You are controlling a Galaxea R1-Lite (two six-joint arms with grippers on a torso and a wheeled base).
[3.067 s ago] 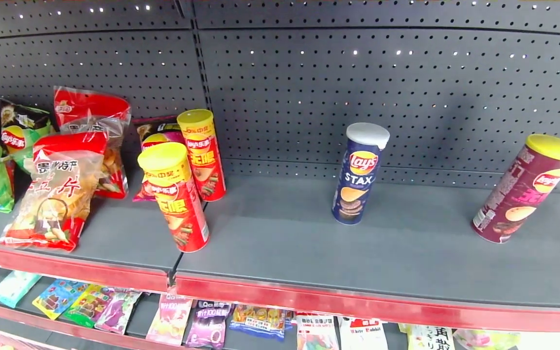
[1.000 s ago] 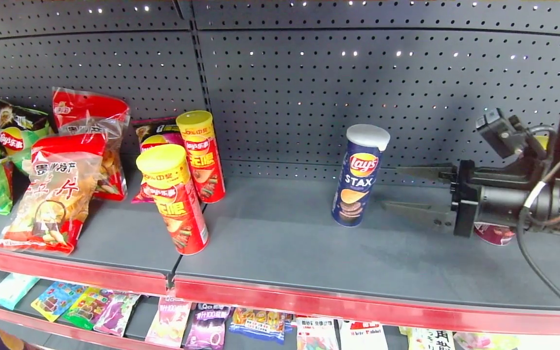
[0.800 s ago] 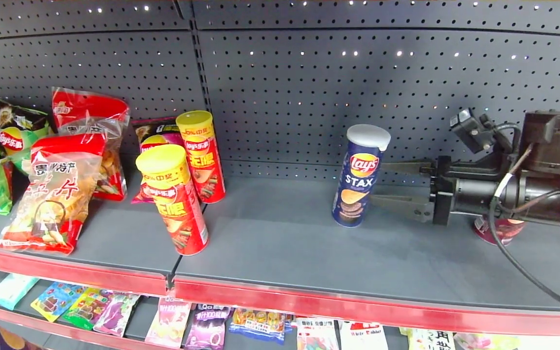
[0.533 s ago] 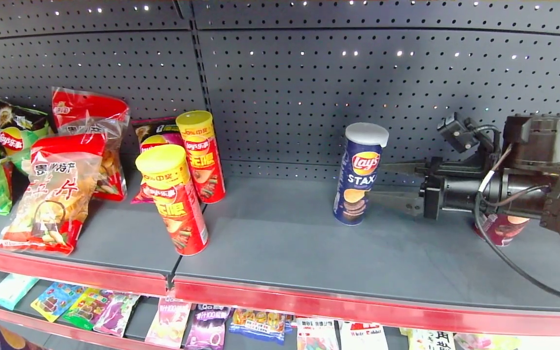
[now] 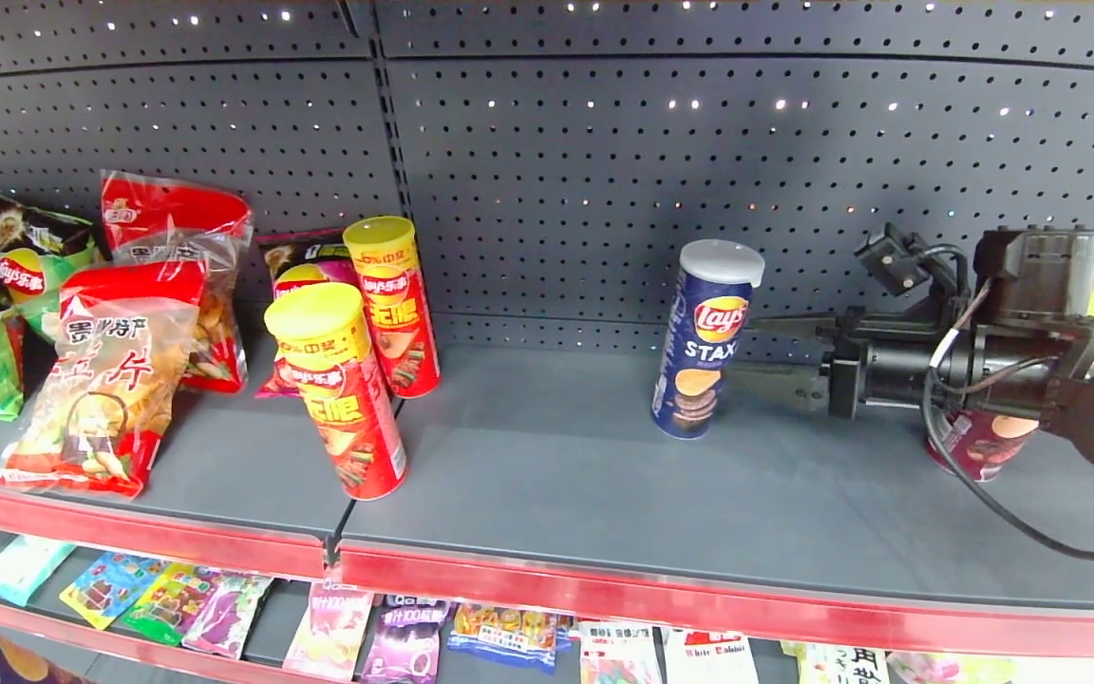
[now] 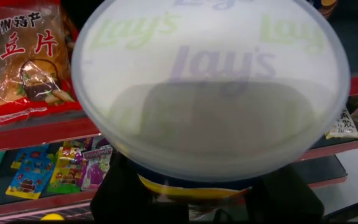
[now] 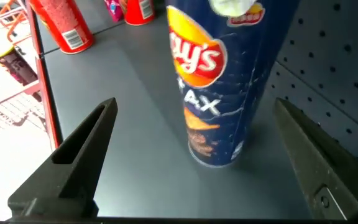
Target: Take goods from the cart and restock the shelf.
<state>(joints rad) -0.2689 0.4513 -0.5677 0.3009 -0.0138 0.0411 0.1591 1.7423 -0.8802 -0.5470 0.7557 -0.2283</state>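
Note:
A dark blue chip can [image 5: 702,344] with a white lid stands on the grey shelf [image 5: 547,475], slightly tilted. My right gripper [image 5: 743,350] comes in from the right at mid-height of the can, open, its two fingertips at the can's right side. In the right wrist view the same blue can [image 7: 219,93] stands just beyond the spread fingers [image 7: 73,168]. In the left wrist view a white-lidded chip can [image 6: 210,87] is seen lid-on, with my left gripper [image 6: 197,202] shut on its body below the lid. It is held out in front of the shelf's red edge.
A maroon can [image 5: 979,442] with a yellow lid stands behind my right arm. Two red cans [image 5: 348,399] with yellow lids and several snack bags [image 5: 115,370] take up the shelf's left part. A pegboard wall [image 5: 604,190] backs the shelf; small packets [image 5: 338,622] lie on the shelf below.
My right arm has come in from the right along the shelf, fingers open, up to the blue can. The can has shifted and turned slightly.

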